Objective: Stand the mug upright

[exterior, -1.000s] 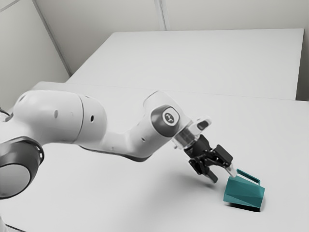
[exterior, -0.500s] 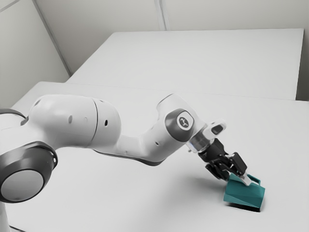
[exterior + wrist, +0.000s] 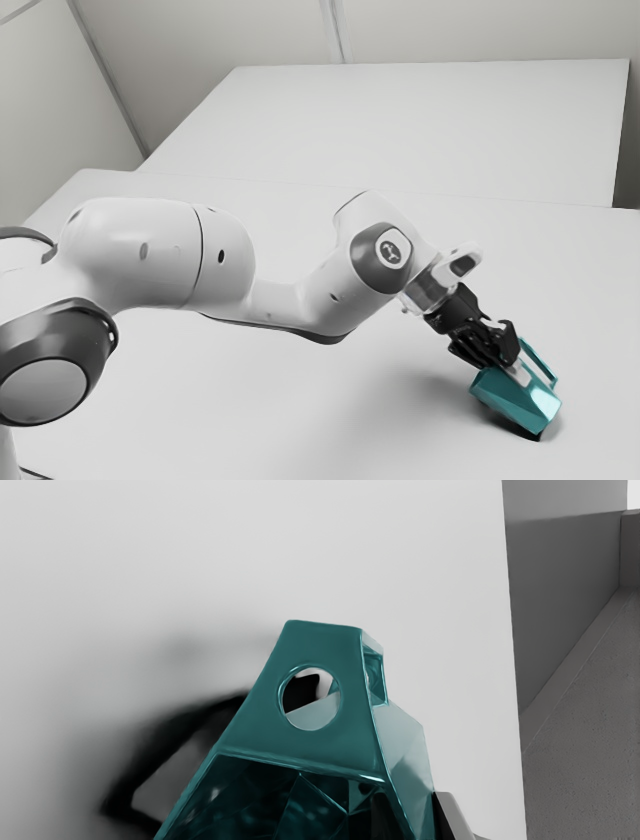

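Observation:
The teal faceted mug (image 3: 517, 402) is tilted over the table at the exterior view's lower right, its handle on the upper side toward that view's right. My gripper (image 3: 518, 374) is at the mug's upper side, closed on its wall. In the wrist view the mug (image 3: 320, 750) shows a flat face with a round hole and a dark hollow below it. There the gripper (image 3: 414, 819) has one dark finger within the hollow and the other against the outside of the wall. The fingertips' ends are hidden.
The white table (image 3: 300, 400) spreads around the mug, with a shadow beneath it. A second white surface (image 3: 430, 120) lies behind, near the walls. The wrist view includes a table edge beside a grey floor and wall.
The gripper advanced toward the exterior view's right and down to the mug and closed on it. The mug, earlier lying on its side, has turned and tipped, its handle swinging toward that view's right.

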